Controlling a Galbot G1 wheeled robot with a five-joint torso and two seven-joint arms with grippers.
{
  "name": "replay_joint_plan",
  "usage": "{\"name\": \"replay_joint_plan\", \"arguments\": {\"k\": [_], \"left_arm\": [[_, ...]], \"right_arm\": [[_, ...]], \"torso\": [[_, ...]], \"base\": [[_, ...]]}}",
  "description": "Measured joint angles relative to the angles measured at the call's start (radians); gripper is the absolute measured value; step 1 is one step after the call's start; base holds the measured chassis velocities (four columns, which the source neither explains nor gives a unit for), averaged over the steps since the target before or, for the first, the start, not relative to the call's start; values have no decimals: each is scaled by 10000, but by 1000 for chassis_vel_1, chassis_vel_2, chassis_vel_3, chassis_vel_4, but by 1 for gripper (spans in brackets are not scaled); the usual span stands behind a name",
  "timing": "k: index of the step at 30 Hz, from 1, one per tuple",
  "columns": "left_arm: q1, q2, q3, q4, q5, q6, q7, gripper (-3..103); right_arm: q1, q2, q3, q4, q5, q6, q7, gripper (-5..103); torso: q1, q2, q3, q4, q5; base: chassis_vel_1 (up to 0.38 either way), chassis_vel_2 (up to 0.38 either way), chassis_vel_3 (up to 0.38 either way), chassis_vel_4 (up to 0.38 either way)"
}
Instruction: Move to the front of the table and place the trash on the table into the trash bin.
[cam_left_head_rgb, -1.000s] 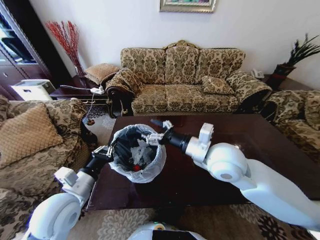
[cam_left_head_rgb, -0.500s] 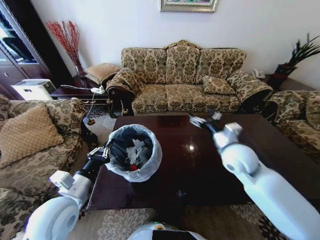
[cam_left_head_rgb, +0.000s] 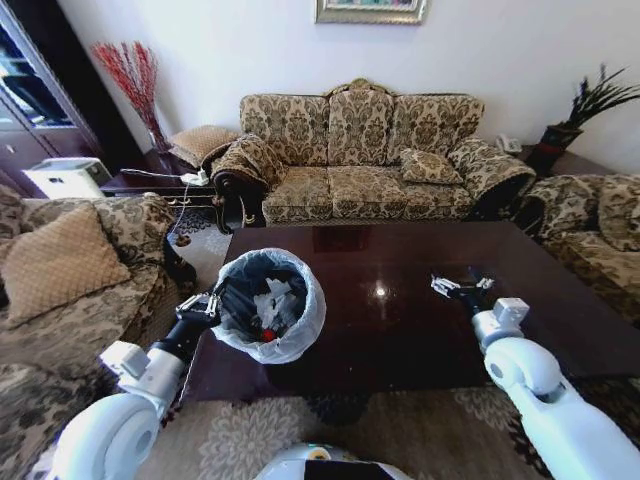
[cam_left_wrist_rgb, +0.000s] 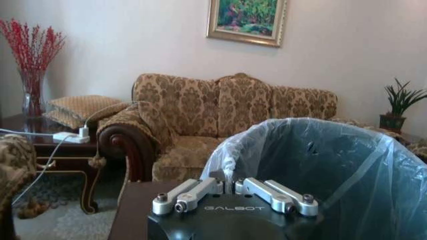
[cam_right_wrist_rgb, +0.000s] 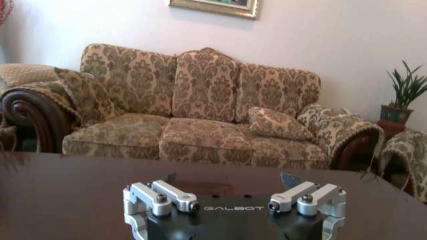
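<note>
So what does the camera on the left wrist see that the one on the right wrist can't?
Left wrist alone: the trash bin with its plastic liner, right at the left hand, plus a vase of red branches on a side table. Right wrist alone: the right hand, open above the bare dark table. Both share the patterned sofa, the framed picture and a potted plant.

"GALBOT" stands in pale letters on the black body of my left gripper and my right gripper.
</note>
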Motion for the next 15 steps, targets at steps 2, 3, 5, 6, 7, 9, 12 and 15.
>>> {"name": "replay_joint_plan", "arguments": {"k": [2, 3, 5, 6, 7, 9, 12, 15], "left_arm": [[18, -5, -52, 0, -1, -31, -1, 3], [18, -5, -52, 0, -1, -31, -1, 3], [20, -4, -71, 0, -10, -35, 0, 3], [20, -4, -71, 0, -10, -35, 0, 3], [19, -5, -72, 0, -15, -35, -1, 3], [15, -14, -69, 0, -21, -35, 0, 3], [1, -26, -57, 0, -28, -36, -5, 3], [0, -28, -57, 0, -35, -36, -11, 3]], "right_arm": [[62, 54, -140, -2, -91, 0, 5, 100], [62, 54, -140, -2, -91, 0, 5, 100], [115, 104, -285, 19, -138, -10, 21, 100], [115, 104, -285, 19, -138, -10, 21, 100], [138, 116, -339, 46, -158, -15, 26, 100], [168, 133, -417, 69, -198, -24, 39, 100], [182, 142, -490, 107, -227, -45, 47, 100], [168, 150, -516, 130, -258, -50, 49, 100]], "torso": [[1, 0, 1, -2, 2], [1, 0, 1, -2, 2], [1, 0, 1, -1, 8], [1, 0, 1, -1, 8], [0, 0, 1, -1, -9], [-1, 0, 0, 0, 2], [0, 0, 0, 0, 1], [2, 0, 1, 0, 0]], "base": [[278, -281, -311, 266], [301, -290, -314, 270], [279, -296, -319, 289], [270, -302, -319, 289], [270, -302, -260, 306], [263, -278, -258, 281], [271, -256, -264, 265], [279, -271, -280, 254]]}}
